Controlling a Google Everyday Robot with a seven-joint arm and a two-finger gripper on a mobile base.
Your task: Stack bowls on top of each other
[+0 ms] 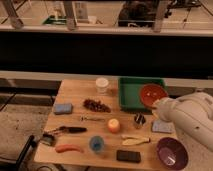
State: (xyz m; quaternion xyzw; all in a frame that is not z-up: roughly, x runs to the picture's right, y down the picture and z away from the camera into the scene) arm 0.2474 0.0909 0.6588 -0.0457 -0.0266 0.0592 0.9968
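Note:
The orange-red bowl [151, 94] is held in the air over the right part of the square green tray [129, 94] at the back right of the wooden table [75, 90]. The dark purple bowl [172, 152] stands upright at the front right corner, apart from it. My white arm [192, 116] reaches in from the right. The gripper [157, 104] is at the arm's end, right at the orange-red bowl's front rim. It holds the bowl.
Also on the table: a white cup [102, 85], a blue sponge [63, 108], a dark red bunch [96, 105], an orange fruit [114, 125], the small blue cup [96, 144], a banana [135, 141], a black box [128, 156], a carrot [68, 148] and a black-handled tool [67, 130]. A dark wall runs behind.

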